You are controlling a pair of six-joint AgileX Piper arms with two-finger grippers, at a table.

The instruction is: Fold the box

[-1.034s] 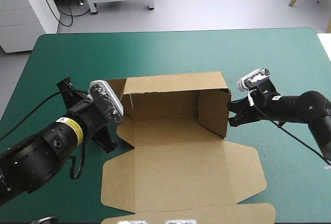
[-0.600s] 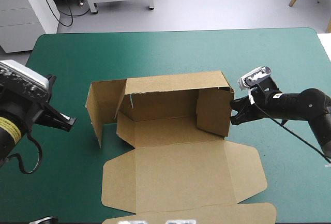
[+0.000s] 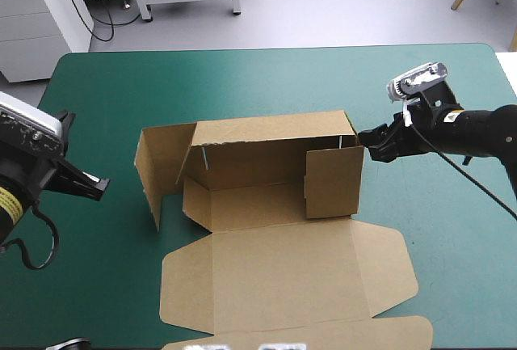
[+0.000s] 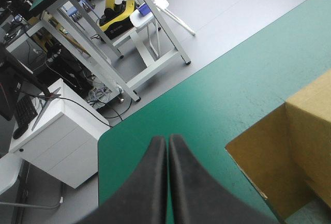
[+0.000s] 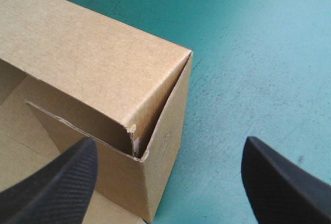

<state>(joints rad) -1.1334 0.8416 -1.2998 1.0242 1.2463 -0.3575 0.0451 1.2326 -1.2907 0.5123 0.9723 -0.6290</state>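
Your box (image 3: 266, 132): right wall raised, left flap untucked, lid flat; left gripper (image 4: 167, 140) jaws pressed together, right gripper (image 3: 376, 141) jaws spread.

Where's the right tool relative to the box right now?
In the high view the right tool, open, is at the far right corner of the box. Its wrist view shows that corner between its fingers.
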